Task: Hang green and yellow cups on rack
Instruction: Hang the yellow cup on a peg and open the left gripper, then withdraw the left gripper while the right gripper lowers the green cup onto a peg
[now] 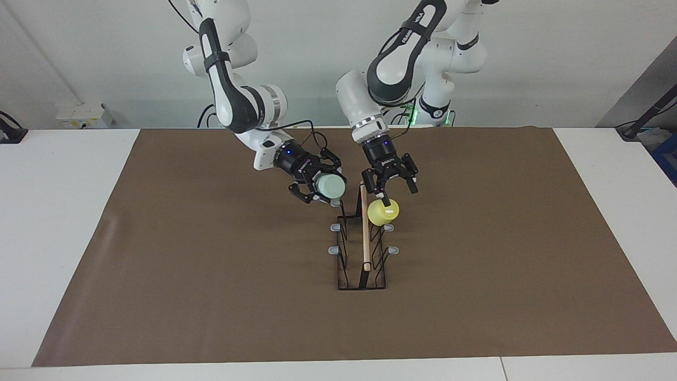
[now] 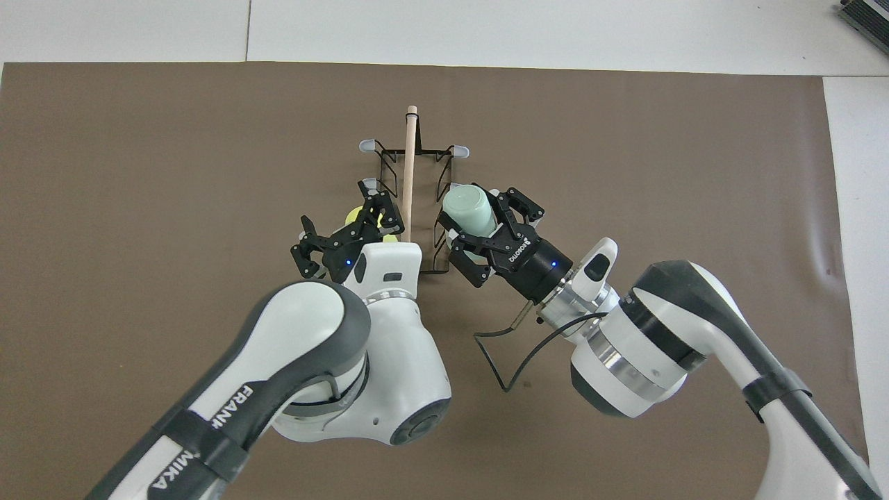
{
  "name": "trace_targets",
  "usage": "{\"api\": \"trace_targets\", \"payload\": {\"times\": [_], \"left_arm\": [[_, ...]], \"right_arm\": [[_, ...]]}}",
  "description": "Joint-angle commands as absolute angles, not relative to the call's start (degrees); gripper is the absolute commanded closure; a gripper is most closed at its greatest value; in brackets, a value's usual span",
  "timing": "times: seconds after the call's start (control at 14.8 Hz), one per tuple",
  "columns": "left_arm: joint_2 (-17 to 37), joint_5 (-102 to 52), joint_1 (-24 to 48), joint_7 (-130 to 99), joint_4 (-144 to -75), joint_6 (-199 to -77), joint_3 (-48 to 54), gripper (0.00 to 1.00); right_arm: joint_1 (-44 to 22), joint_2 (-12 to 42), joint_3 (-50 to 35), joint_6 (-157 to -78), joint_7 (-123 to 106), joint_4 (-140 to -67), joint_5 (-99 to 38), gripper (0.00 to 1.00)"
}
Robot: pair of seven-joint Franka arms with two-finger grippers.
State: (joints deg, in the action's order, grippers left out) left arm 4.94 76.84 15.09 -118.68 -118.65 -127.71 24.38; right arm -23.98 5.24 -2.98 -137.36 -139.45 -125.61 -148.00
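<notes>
Two cups are in play, and as far as I can judge neither hangs free of its pincer on the rack (image 1: 361, 248) yet. Going across the facing view from the right arm's end of the bench (image 1: 69, 222): the right pincer (image 1: 318, 188) is pinching the green cup (image 1: 330, 187), held tipped on its side with its closed base turned away from the robots, up in the air over the rack's end nearest the robots. A grey-tipped peg seems close beneath it, but whether the cup's mouth has met that peg cannot be told.

Next comes the rack itself, a black wire stand on the brown mat (image 1: 476, 238) at the middle of the bench, with its wooden rod (image 1: 364, 233) running along the top and grey-tipped pegs sticking out on both sides.

On the side toward the left arm's end, the yellow cup (image 1: 383, 212) lies on its side at the peg nearest the robots, looking as though it has been set over that peg. The left pincer (image 1: 392, 187) hovers right above it with its fingers spread; one fingertip appears to be at the cup, touching or nearly so.

My reading is that the yellow cup is placed or all but placed, pending the left pincer drawing clear. The green cup is what remains: it must be lowered onto a peg on its own side and let go.
</notes>
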Motion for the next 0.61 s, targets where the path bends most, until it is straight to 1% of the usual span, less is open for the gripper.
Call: {"api": "trace_targets", "payload": {"times": [0.0,0.2,0.34,0.54], "left_arm": [[4.4,70.6,14.9,-104.4,-116.8,-133.3,19.6,0.0],[4.5,64.3,14.7,-90.5,-115.5,-138.0,14.7,0.0],[4.5,58.5,14.7,-80.2,-115.0,-142.1,10.7,0.0],[4.4,50.6,14.6,-65.8,-114.3,-144.4,7.0,0.0]], "right_arm": [[-25.6,6.3,-3.2,-136.5,-142.9,-126.1,-155.1,1.0],[-25.6,8.1,-3.2,-135.8,-147.5,-125.5,-157.1,1.0],[-25.7,10.3,-3.2,-132.5,-151.3,-125.5,-159.3,1.0],[-25.8,12.6,-3.2,-129.7,-154.6,-125.6,-160.2,1.0]]}}
